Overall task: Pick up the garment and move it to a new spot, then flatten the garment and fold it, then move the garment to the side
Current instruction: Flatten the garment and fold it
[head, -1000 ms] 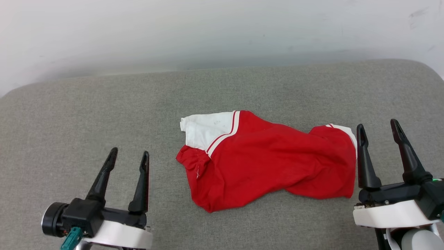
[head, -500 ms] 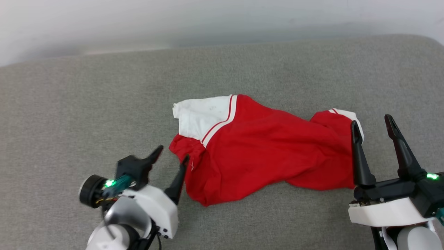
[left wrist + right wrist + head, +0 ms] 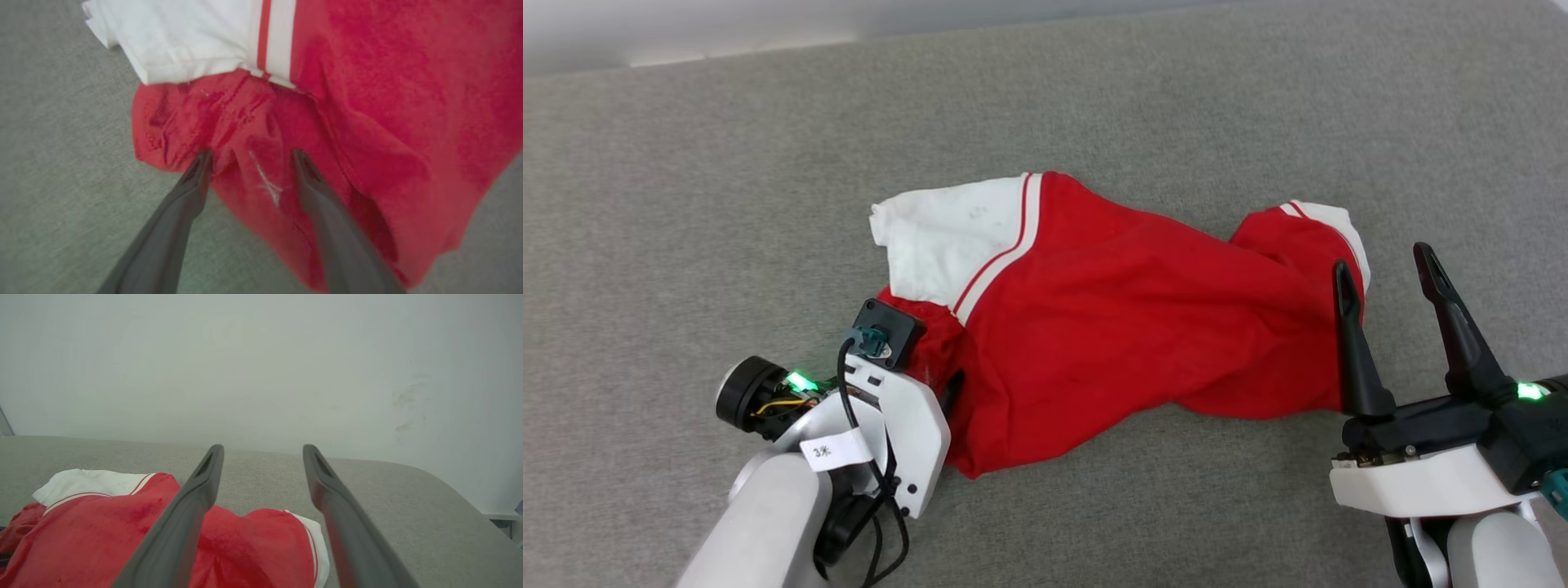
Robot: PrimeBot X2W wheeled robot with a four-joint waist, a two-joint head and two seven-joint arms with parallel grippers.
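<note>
Two grippers frame the garment (image 3: 1111,327), and the nearer change is on the left. A second ago the left gripper (image 3: 251,155) hung high over bare bench, well apart from the cloth. Now it has swung in and tipped down onto the garment's near left corner. Its fingers (image 3: 182,212) stand apart, one tip at the edge of the red cloth and the other on it, with a puckered ridge of red between them. Nothing is clamped yet.

The right gripper (image 3: 1382,261) has sunk a little just beside the garment's right end, its fingers (image 3: 1352,351) wide apart and holding nothing. The head view has tilted downward, so the garment's apparent shift in that view is the camera's doing. The garment itself lies as before, in the middle of the bench (image 3: 686,204).

For the task this reads as the start of the pick-up: the left side looks set to pinch, while the right has not yet committed.

The garment is thin, soft red cloth, crumpled into a long lump with shallow folds, and no lettering shows. A white sleeve (image 3: 939,237) with red-and-white striped trim lies at its far left, and a second sleeve (image 3: 1331,224) peeks out at the far right. The bench is covered in coarse grey woven fabric and has a rounded far corner. Behind it rises a plain pale wall (image 3: 261,355), faintly scuffed.
</note>
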